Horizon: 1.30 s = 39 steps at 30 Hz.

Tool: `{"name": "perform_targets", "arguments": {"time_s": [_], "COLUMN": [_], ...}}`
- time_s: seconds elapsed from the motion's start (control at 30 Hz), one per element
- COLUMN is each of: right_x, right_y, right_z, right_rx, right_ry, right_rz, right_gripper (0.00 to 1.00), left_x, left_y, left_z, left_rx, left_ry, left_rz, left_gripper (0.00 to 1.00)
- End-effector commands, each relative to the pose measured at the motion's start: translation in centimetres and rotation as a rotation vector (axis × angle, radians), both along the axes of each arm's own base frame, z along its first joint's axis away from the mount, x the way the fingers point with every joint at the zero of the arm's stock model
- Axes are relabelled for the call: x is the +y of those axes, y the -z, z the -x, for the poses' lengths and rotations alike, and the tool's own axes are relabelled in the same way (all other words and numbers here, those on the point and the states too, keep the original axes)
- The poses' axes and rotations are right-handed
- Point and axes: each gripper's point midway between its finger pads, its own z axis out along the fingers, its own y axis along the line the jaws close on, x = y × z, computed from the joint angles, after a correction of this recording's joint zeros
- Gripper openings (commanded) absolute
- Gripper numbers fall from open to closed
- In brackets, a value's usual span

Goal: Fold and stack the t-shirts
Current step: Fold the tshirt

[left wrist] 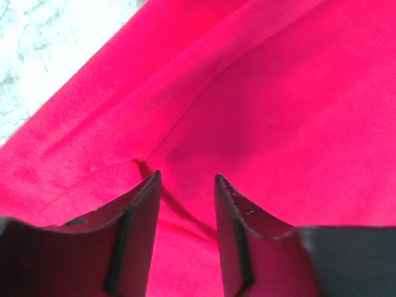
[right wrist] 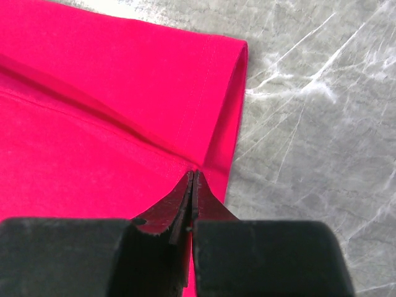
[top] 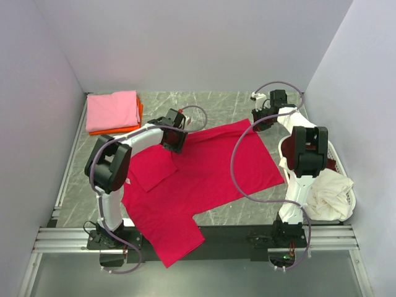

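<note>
A crimson red t-shirt (top: 204, 167) lies spread across the marble table, one sleeve hanging over the near edge. My left gripper (top: 174, 141) hovers low over its far left part. In the left wrist view that gripper (left wrist: 185, 179) is open, its jaws either side of a raised crease in the red fabric (left wrist: 278, 93). My right gripper (top: 260, 120) is at the shirt's far right corner. The right wrist view shows it (right wrist: 193, 173) shut on the hem of the red shirt (right wrist: 93, 124), where creases run in to the tips.
A folded pink t-shirt (top: 111, 110) lies on a folded orange one (top: 114, 130) at the back left. A white oval basket (top: 352, 198) at the right holds a crumpled cream shirt (top: 328, 192) and a maroon one (top: 334, 166). Bare table (right wrist: 309, 124) lies right of the hem.
</note>
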Motion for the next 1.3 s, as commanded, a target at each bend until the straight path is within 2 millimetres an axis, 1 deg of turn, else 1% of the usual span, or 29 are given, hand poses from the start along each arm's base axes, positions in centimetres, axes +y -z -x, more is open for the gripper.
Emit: {"name": "perform_targets", "arguments": {"time_s": [0.0, 0.03, 0.13, 0.23, 0.53, 0.6, 0.83, 0.9, 0.93, 1.0, 1.03, 1.07, 1.2, 1.23, 1.27], "right_x": [-0.1, -0.1, -0.1, -0.1, 0.1, 0.1, 0.1, 0.1, 0.1, 0.1, 0.0, 0.0, -0.2, -0.2, -0.3], "right_y": [-3.2, -3.3, -3.2, -3.2, -3.4, -3.2, -3.6, -3.5, -3.7, -3.6, -3.6, -3.7, -4.1, -4.2, -4.2], "right_z": [-1.3, -1.3, -1.4, -1.4, -1.7, -1.7, -2.2, -2.3, -2.5, -2.5, -2.5, -2.6, -3.0, -3.1, -3.2], "right_rx": [-0.091, -0.091, -0.090, -0.087, -0.084, -0.078, -0.083, -0.083, -0.086, -0.084, -0.084, -0.089, -0.100, -0.103, -0.105], "right_ry": [-0.006, -0.006, -0.007, -0.006, -0.004, -0.003, 0.006, 0.008, 0.008, 0.010, 0.012, 0.012, 0.018, 0.020, 0.024], "right_rz": [-0.001, -0.001, -0.001, -0.004, -0.016, -0.015, -0.019, -0.021, -0.021, -0.020, -0.018, -0.017, -0.010, -0.008, -0.007], "right_gripper": [0.03, 0.03, 0.03, 0.03, 0.03, 0.03, 0.03, 0.03, 0.03, 0.02, 0.02, 0.03, 0.02, 0.02, 0.02], "left_x": [1.6, 2.2, 2.6, 2.8, 2.8, 2.7, 2.6, 2.6, 2.8, 2.9, 2.9, 3.0, 3.2, 3.1, 3.1], "left_y": [-0.7, -0.9, -1.1, -0.7, 0.9, 1.1, 0.8, 0.7, 0.8, 0.8, 0.8, 0.7, -0.3, -1.0, -1.2], "left_z": [-2.5, -3.0, -3.8, -3.9, -3.2, -3.0, -2.3, -2.3, -2.1, -2.1, -2.0, -2.0, -2.0, -2.0, -2.0], "left_rx": [-0.105, -0.127, -0.155, -0.144, -0.098, -0.091, -0.082, -0.084, -0.081, -0.080, -0.077, -0.081, -0.100, -0.113, -0.114], "left_ry": [-0.053, -0.077, -0.098, -0.098, -0.076, -0.070, -0.064, -0.063, -0.064, -0.065, -0.065, -0.067, -0.075, -0.078, -0.080], "left_rz": [-0.131, -0.158, -0.188, -0.213, -0.237, -0.234, -0.218, -0.219, -0.222, -0.228, -0.229, -0.232, -0.225, -0.214, -0.212], "left_gripper": [0.43, 0.41, 0.40, 0.39, 0.34, 0.34, 0.34, 0.30, 0.25, 0.19, 0.13, 0.10, 0.05, 0.06, 0.05]}}
